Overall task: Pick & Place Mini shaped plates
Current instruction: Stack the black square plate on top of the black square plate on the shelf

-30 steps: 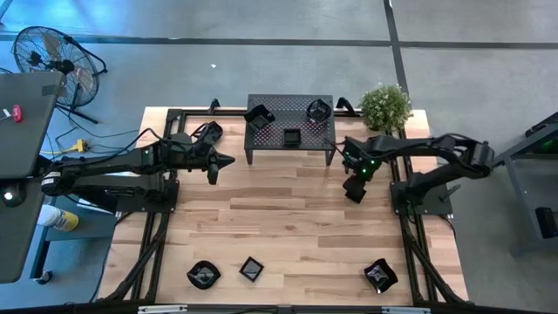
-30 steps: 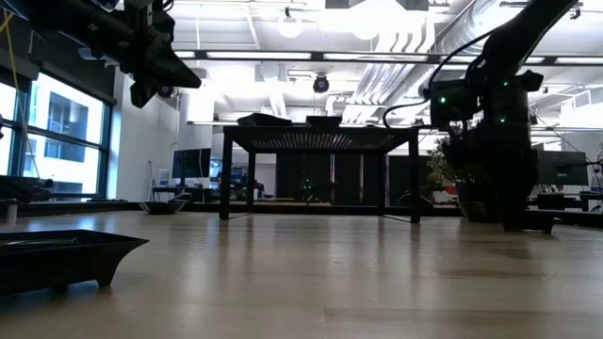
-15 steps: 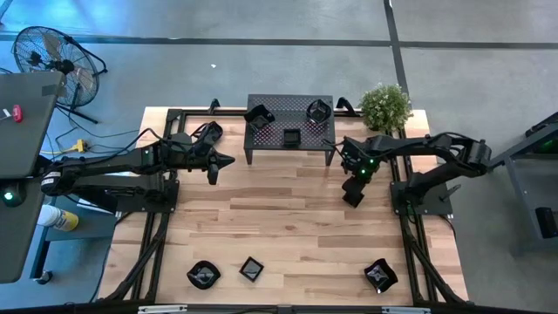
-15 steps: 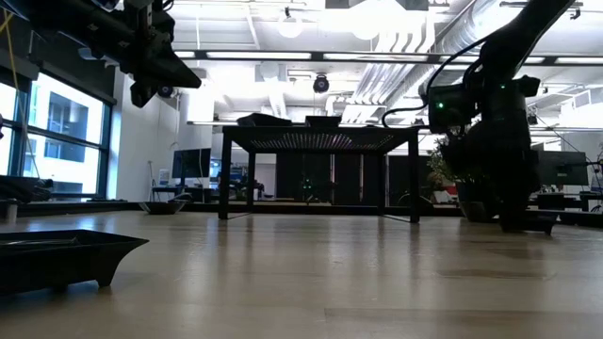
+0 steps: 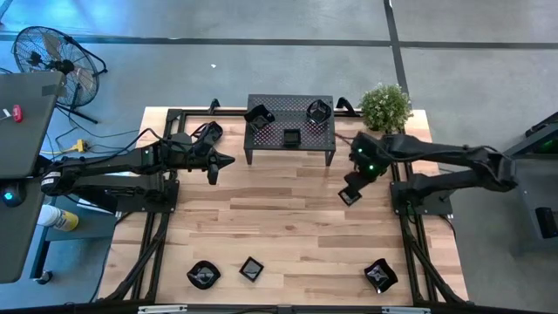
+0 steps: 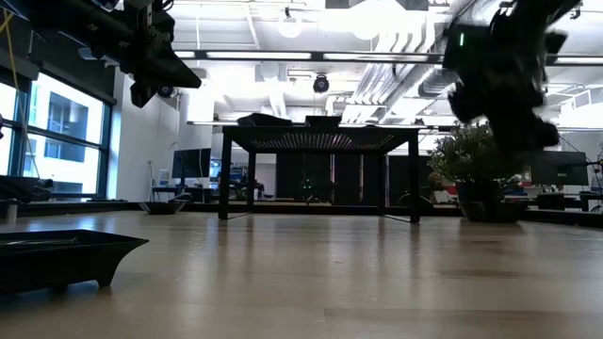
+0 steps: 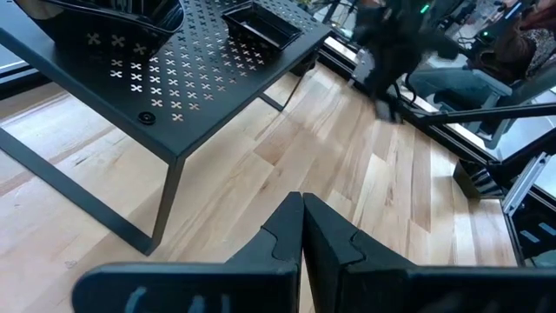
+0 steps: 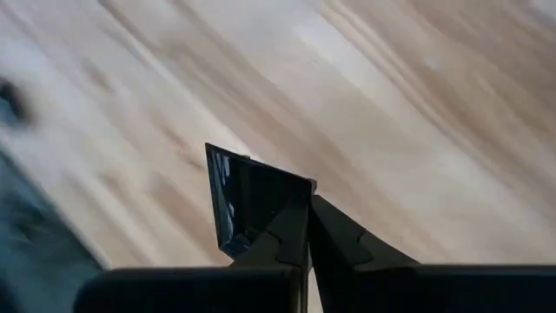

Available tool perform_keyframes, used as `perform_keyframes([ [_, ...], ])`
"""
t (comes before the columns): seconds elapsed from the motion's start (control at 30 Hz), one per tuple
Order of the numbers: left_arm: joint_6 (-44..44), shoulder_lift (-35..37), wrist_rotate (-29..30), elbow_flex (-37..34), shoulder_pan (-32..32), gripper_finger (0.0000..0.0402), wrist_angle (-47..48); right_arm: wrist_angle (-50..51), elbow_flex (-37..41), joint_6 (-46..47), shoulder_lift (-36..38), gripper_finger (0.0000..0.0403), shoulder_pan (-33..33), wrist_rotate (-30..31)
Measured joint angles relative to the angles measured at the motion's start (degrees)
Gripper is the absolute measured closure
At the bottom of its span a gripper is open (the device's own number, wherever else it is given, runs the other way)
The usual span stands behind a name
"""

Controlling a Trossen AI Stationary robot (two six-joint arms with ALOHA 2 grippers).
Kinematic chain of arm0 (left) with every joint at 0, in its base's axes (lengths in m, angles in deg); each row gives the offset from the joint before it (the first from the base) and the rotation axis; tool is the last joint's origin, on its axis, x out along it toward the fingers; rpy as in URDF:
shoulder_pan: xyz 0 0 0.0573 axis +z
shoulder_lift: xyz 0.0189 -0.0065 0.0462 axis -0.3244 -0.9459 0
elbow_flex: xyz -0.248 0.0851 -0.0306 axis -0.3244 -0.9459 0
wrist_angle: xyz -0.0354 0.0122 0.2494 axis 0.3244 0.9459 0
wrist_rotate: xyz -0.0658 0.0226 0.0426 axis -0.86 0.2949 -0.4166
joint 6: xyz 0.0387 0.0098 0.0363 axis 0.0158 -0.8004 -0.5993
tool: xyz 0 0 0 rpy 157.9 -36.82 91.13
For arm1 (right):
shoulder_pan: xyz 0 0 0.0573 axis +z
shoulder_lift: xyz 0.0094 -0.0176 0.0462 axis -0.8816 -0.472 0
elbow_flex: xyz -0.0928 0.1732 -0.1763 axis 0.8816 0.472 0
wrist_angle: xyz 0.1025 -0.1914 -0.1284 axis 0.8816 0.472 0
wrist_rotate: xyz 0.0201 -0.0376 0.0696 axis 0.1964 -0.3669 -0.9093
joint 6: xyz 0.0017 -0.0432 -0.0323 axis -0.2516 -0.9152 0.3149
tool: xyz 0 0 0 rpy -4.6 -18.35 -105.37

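Observation:
My right gripper [image 5: 350, 190] hangs above the table to the right of the black perforated rack [image 5: 290, 122], shut on a small square glossy black plate [image 8: 252, 204]. My left gripper [image 5: 228, 160] waits shut and empty in the air left of the rack. Three mini plates rest on the rack top [image 5: 259, 114] [image 5: 319, 110] [image 5: 291, 137]. Three more sit on the table near its front edge [image 5: 202, 275] [image 5: 252, 269] [image 5: 380, 275]. Another lies at the far left [image 5: 207, 131]. My right gripper pinches the square plate by one corner of its rim [image 8: 291, 198] between its two fingers. The fingers slant down from above. The plate is lifted clear of the table and sits tilted, with most of it sticking out past the fingertips.
A potted plant [image 5: 384, 105] stands at the far right corner behind my right arm. Black frame rails [image 5: 166, 209] run along both sides of the wooden table. The table's middle [image 5: 279, 218] is bare wood. In the low view, a plate [image 6: 57, 254] sits close at the left.
My right gripper has shut on the square plate and risen from the table with it, rolling and tipping as it went. The plate is now clear of the wood.

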State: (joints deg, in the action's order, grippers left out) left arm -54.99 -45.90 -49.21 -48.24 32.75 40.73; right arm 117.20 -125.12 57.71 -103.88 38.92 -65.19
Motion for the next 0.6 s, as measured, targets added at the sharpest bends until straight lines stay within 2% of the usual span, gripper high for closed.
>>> perform_keyframes([
  [0.1,0.0,0.02,0.0,0.0,0.0,0.0401,-0.02,-2.0,-5.91,9.51,3.42,0.0401,3.08,2.62],
  [0.23,0.0,0.02,0.16,0.0,0.0,0.0401,-0.06,-5.53,-16.37,20.69,2.29,0.04,5.25,11.38],
  [0.33,-0.57,0.02,0.95,0.0,0.0,0.0401,-0.09,-9.13,-23.19,26.22,-2.39,0.0399,5.0,16.93],
  [0.43,-1.82,0.02,1.18,0.0,0.01,0.0401,-0.08,-11.84,-28.83,27.84,-8.98,0.0401,3.62,19.47],
  [0.6,-3.75,0.02,1.2,0.0,0.02,0.0401,-0.07,-14.03,-35.37,28.94,-19.85,0.0401,-0.71,17.54],
])
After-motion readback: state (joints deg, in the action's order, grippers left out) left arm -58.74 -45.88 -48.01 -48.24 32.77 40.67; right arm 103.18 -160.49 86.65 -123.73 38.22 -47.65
